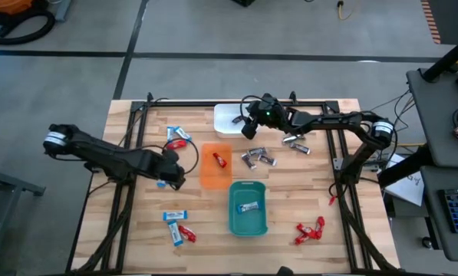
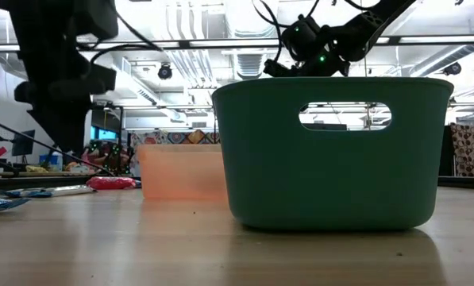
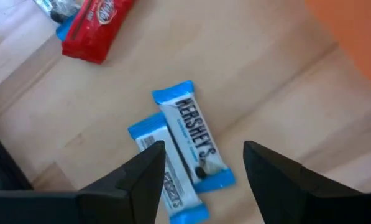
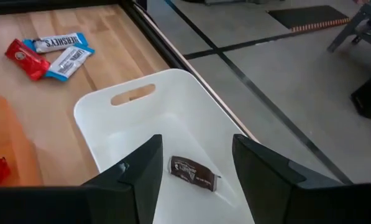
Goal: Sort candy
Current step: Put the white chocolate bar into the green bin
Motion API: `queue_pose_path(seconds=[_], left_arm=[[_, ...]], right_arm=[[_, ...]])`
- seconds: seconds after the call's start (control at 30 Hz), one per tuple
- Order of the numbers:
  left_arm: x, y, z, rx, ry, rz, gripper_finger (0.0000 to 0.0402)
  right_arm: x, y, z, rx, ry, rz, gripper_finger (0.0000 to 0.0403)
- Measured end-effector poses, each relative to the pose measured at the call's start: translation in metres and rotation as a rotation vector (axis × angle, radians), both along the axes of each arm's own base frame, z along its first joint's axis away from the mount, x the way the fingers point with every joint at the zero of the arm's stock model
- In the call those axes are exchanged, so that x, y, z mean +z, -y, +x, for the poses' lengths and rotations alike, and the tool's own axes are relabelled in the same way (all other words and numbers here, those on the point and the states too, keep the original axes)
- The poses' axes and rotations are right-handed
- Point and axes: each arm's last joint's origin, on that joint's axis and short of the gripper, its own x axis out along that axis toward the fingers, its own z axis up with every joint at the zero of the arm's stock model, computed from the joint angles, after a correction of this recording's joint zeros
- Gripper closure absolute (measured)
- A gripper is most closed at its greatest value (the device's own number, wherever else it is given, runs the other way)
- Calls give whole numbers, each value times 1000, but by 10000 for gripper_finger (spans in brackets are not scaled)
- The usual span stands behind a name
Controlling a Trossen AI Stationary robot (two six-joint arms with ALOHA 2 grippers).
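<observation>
**Ana:** Candy first: where does it all sit?

**Ben:** Scattered over the worktop [image 1: 290,207]. One dark bar [image 4: 194,173] lies in the white tray [image 4: 141,112], one red piece [image 1: 219,159] in the orange tray [image 1: 212,178], one blue-and-white bar [image 1: 248,207] in the teal tray [image 1: 248,224]. Loose ones remain: silver-brown pieces [image 1: 258,158] beside the orange tray, red ones [image 1: 310,230] at the near right, a mixed few at the near left.

**Ana:** And the left gripper [image 3: 201,165]?

**Ben:** Low over two blue-and-white bars [image 3: 191,134] lying side by side, just left of the orange tray. Its fingers [image 3: 141,180] are spread and empty, straddling the upper bar.

**Ana:** How should that pick go?

**Ben:** My judgement: settle on one bar only. The pair touch, so a wide closure could drag both or pinch a wrapper edge. Centre the fingers across the bar's narrow width, come straight down to the wood, then close. Teal looks like the right bin for it.

**Ana:** Arm pose?

**Ben:** The left arm reaches in from the left edge, stretched nearly flat across the worktop, wrist pitched down.

**Ana:** The right gripper [image 4: 194,155]?

**Ben:** Above the white tray at the far edge, arm extended leftward from its base, fingers apart with nothing between them; the dark bar rests on the tray floor below.
</observation>
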Motion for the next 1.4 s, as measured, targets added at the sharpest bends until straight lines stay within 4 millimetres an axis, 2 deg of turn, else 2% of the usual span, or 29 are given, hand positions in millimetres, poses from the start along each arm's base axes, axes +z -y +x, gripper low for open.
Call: queue_pose_path(seconds=[0.27,0.53,0.87,1.03,1.13,1.4], left_arm=[[-26,1,10,-2,-125,46,201],[-53,1,6,2,-64,34,215],[-67,-1,-4,61,-37,33,235],[-68,-1,-4,48,-37,34,247],[-68,-1,-4,48,-36,32,263],[-68,0,-4,36,-40,40,339]], right_arm=[[-3,-1,-1,0,-27,13,218],[-4,-1,-2,1,-43,24,218],[-5,-1,-2,-7,-37,39,218],[-5,-2,-2,6,-25,60,218],[-5,-2,-2,6,-24,62,218],[-5,-3,-2,7,-25,62,218]])
